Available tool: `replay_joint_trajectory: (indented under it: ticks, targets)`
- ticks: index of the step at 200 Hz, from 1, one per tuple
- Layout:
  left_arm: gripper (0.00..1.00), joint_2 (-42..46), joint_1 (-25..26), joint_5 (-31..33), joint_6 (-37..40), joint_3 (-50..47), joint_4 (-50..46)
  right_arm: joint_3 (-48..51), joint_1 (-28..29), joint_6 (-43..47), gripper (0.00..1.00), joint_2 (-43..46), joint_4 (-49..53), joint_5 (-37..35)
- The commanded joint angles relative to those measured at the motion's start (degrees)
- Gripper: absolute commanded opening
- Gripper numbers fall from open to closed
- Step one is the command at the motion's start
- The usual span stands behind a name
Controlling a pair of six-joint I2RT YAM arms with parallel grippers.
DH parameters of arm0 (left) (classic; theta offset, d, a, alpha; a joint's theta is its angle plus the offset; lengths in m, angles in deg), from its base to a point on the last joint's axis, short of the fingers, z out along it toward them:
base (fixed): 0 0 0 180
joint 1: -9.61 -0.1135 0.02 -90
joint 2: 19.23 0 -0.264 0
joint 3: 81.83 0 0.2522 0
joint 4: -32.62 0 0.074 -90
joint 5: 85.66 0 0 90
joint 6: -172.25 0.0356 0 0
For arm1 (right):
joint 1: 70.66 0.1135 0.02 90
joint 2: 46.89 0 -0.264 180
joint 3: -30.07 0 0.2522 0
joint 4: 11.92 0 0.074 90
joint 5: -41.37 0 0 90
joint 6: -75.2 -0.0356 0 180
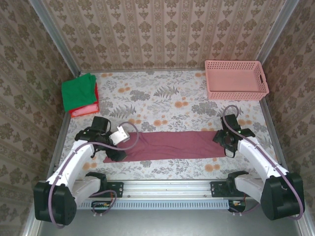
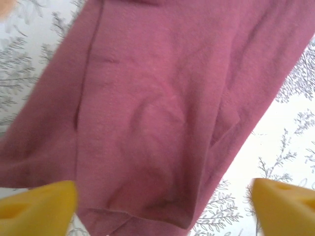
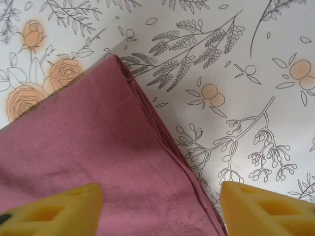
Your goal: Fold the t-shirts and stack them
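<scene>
Maroon t-shirt (image 1: 172,145) lies folded into a long narrow strip, running left to right across the near middle of the floral table (image 1: 162,101). Its surface is flat with a few soft creases.

Left gripper (image 1: 115,153) sits over the strip's left end. In the left wrist view its yellow fingertips (image 2: 39,209) stand wide apart, with cloth spread beneath and nothing clamped.

Right gripper (image 1: 227,142) sits at the strip's right end. In the right wrist view its fingertips (image 3: 270,209) are spread, straddling the layered folded edge of the shirt (image 3: 88,162). It has no hold either.

Green t-shirt (image 1: 78,91) is folded at the far left, resting on top of a red t-shirt (image 1: 84,109) whose edge shows along the near side.

Pink basket (image 1: 237,93) sits at the far right corner, well apart from the shirts.
</scene>
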Motion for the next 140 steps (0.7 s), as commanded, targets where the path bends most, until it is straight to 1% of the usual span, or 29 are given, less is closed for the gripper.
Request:
replay_joint_trajectory:
  ticks: [1,24,41,50,60,70,97,107,140]
  targets:
    - [1.00,3.32,0.39,0.40,-4.95,1.80,4.32,-3.80,3.72,3.23,0.73,0.91,0.70,-2.76]
    - [1.00,2.85,0.79,-1.20,-18.06,5.69,11.40,-6.20,10.10,2.26,0.74,-2.64,0.09,-4.88]
    - [1.00,1.80,2.72,-0.27,-29.19,6.51,17.60,-7.61,14.72,1.13,0.75,-6.20,-1.75,-5.09]
    - [1.00,1.30,4.04,2.11,-37.50,5.98,21.32,-8.20,16.26,0.21,0.75,-8.35,-2.51,-4.61]
    - [1.00,0.48,5.48,5.38,-46.39,5.21,24.39,-8.66,16.56,-0.26,0.75,-10.40,-3.11,-3.35]
    - [1.00,-0.25,6.28,6.49,-53.76,4.02,26.37,-9.03,16.55,-0.16,0.74,-11.74,-3.78,-3.19]
    - [1.00,-0.86,8.79,11.25,-69.53,-2.01,31.38,-10.53,15.98,0.61,0.71,-14.43,-5.84,-1.50]
    - [1.00,-1.87,8.70,12.37,-72.96,-3.78,31.78,-11.05,15.92,0.61,0.71,-15.78,-7.04,-0.02]
    - [1.00,-8.67,8.64,11.54,-79.45,-5.98,32.89,-12.33,15.81,0.26,0.69,-19.22,-10.42,2.72]
